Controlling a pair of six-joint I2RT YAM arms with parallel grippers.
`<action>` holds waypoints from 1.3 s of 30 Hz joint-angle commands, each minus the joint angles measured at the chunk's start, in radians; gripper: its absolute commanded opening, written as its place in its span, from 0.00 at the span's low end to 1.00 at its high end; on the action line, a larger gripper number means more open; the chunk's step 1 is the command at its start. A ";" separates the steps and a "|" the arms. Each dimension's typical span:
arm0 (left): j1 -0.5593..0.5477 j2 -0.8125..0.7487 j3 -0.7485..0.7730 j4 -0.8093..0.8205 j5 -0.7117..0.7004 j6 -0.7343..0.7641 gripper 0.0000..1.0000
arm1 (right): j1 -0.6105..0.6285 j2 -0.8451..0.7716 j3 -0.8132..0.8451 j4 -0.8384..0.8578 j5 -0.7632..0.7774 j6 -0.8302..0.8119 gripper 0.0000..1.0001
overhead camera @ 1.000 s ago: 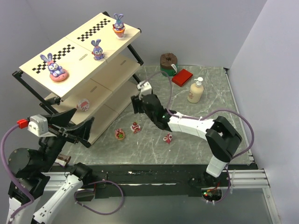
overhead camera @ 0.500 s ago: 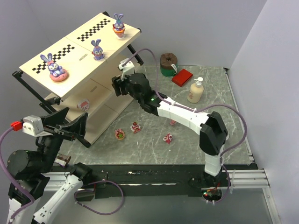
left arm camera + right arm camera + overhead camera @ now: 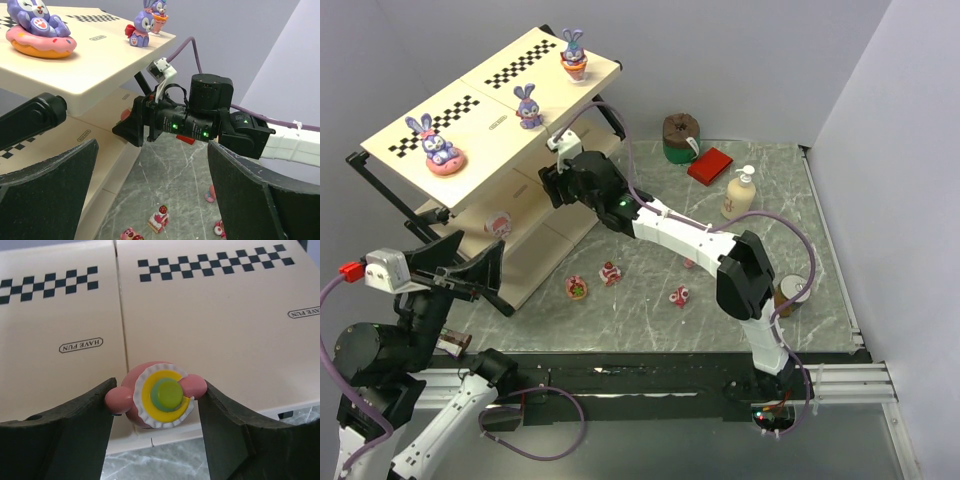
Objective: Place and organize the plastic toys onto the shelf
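Observation:
The shelf [image 3: 490, 150] stands at the back left. Three purple-blue bunny toys sit on its top board: one on a pink donut [image 3: 440, 147], one in the middle [image 3: 528, 106], one at the far end [image 3: 574, 54]. A pink toy [image 3: 498, 225] lies on the middle tier. My right gripper [image 3: 552, 185] is shut on a round pink toy with a yellow and green top [image 3: 160, 394], held at the front edge of the middle board [image 3: 215, 315]. Small pink and red toys lie on the table [image 3: 577, 288], [image 3: 610, 272], [image 3: 679, 295]. My left gripper [image 3: 470, 275] is open and empty, high beside the shelf's near end.
A cream pump bottle [image 3: 739, 194], a red box [image 3: 709, 165] and a brown-and-green tub [image 3: 680, 136] stand at the back of the marbled table. A tin can [image 3: 790, 292] stands by the right arm's elbow. The right arm stretches across the table's middle.
My right arm has swung left from over the table to the shelf's middle tier, carrying the pink toy. The left gripper has barely shifted.

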 commanded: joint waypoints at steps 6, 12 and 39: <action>-0.003 -0.018 0.000 0.016 -0.017 0.004 0.97 | 0.028 0.037 0.109 -0.028 0.016 -0.057 0.39; -0.003 -0.018 0.003 0.011 -0.023 0.005 0.97 | 0.041 0.053 0.123 -0.025 0.050 -0.061 0.47; -0.001 -0.008 -0.003 0.009 -0.054 0.005 0.96 | 0.036 0.066 0.109 -0.010 0.113 0.039 0.77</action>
